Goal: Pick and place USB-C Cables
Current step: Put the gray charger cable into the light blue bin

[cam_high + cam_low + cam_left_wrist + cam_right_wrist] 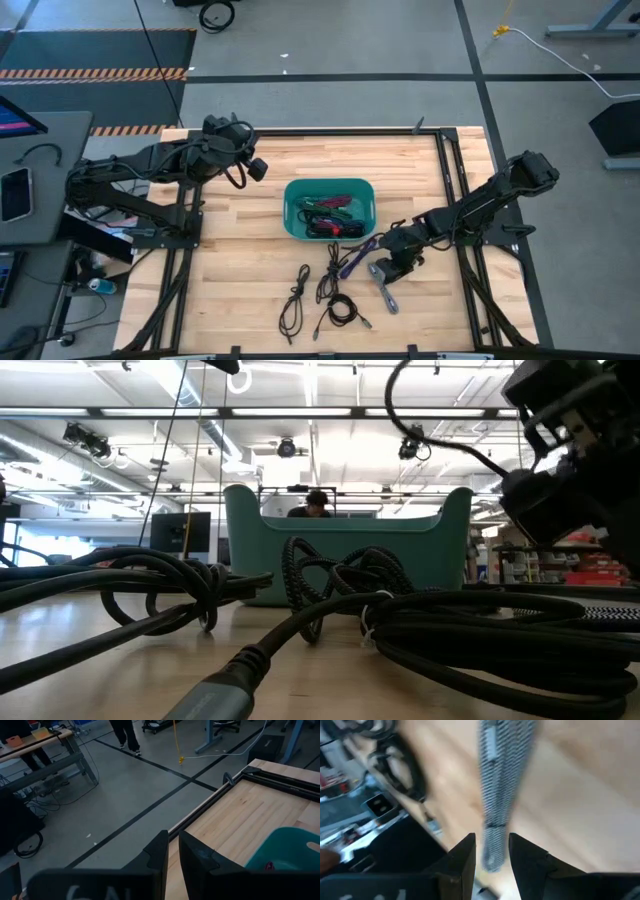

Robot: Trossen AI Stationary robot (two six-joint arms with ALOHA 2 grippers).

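The teal bin stands mid-table with several coloured cables inside; it also shows in the low view. A grey braided cable lies near the table's near edge. A purple cable lies beside it, and black cables lie farther left. My right gripper is low over the grey cable's far end and still part open about it. My left gripper is shut and empty, raised left of the bin near the far edge. My right gripper has the grey braided cable's end between its two fingers, which come from above, slanting from the table's right. The cable runs straight out from the fingertips. Its remaining length lies on the table toward the near edge.
Black cable loops and a thick bundle fill the low view's foreground. A dark rail runs along the table's right side. Bare wood lies left of the bin. A person stands on the floor beyond the table.
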